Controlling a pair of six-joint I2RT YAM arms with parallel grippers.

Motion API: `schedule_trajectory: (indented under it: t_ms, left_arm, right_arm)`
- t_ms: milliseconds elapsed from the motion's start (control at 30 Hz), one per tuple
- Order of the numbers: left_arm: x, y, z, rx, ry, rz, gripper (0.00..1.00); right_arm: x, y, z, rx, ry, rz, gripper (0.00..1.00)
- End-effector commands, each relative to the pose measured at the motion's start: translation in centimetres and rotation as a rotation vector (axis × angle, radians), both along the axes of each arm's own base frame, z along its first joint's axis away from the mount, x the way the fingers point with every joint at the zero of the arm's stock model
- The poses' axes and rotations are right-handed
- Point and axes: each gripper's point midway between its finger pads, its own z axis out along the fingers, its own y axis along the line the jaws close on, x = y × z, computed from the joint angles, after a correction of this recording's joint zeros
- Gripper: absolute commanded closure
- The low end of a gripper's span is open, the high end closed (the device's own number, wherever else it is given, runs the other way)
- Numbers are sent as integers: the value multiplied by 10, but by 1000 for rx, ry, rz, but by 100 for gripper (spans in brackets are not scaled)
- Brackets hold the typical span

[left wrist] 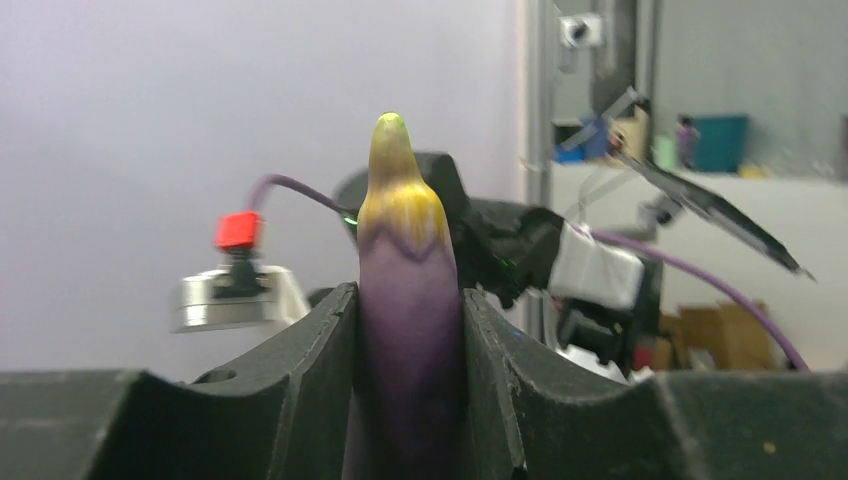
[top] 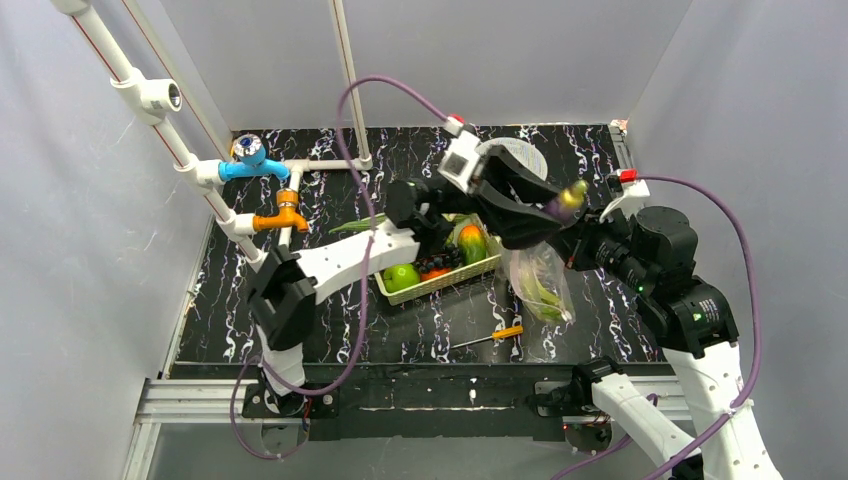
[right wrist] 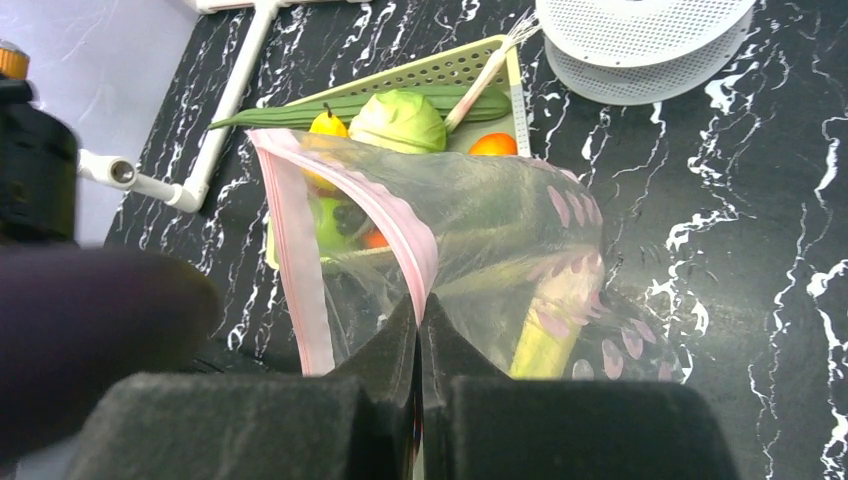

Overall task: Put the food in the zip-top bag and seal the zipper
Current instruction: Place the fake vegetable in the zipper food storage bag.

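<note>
My left gripper (top: 556,207) is shut on the purple eggplant (top: 566,199), held high over the table; in the left wrist view the eggplant (left wrist: 408,300) stands between both jaws, its yellow-green tip up. My right gripper (right wrist: 420,305) is shut on the pinkish-red zipper strip (right wrist: 400,225) of the clear zip-top bag (right wrist: 500,230), holding its mouth open and hanging. The bag (top: 540,280) hangs just below the eggplant. A yellow-green piece of food (right wrist: 545,345) lies inside the bag. More food sits in the pale-green basket (top: 440,282): green apple (top: 401,276), cabbage (right wrist: 402,118), leek (right wrist: 340,108).
A white round spool (right wrist: 640,35) lies beyond the basket at the back. White pipes with a blue tap (top: 250,158) and an orange tap (top: 283,215) stand at the left. An orange-handled tool (top: 490,336) lies near the front edge.
</note>
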Motion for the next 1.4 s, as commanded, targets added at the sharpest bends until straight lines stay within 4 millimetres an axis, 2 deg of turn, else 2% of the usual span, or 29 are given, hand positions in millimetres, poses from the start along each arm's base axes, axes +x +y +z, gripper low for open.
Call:
schedule_trajectory:
  t_ms: [0, 100, 300, 633, 767, 933, 1267, 1367]
  left_arm:
    - [-65, 9, 14, -69, -283, -187, 100]
    - [-64, 4, 10, -55, -288, -200, 100]
    - [-54, -11, -12, -14, -302, -185, 100]
    - [-20, -35, -54, 7, -367, 5, 100]
    - [-14, -37, -57, -3, -361, -12, 100]
    - [-19, -34, -61, 14, -381, -46, 100]
    - [-51, -6, -47, -11, -519, -103, 100]
    - [-51, -7, -53, -5, -552, -117, 100]
  right_arm:
    - [-3, 12, 34, 71, -81, 54, 99]
    - [-4, 12, 37, 75, -82, 56, 99]
    - [-8, 15, 43, 100, -93, 75, 99]
    - [-6, 17, 44, 104, -86, 81, 99]
    - [-4, 15, 43, 97, -85, 66, 99]
    - [-5, 15, 42, 83, -74, 75, 99]
    - [-21, 27, 59, 123, -41, 167, 99]
    - [-24, 32, 64, 144, -34, 189, 99]
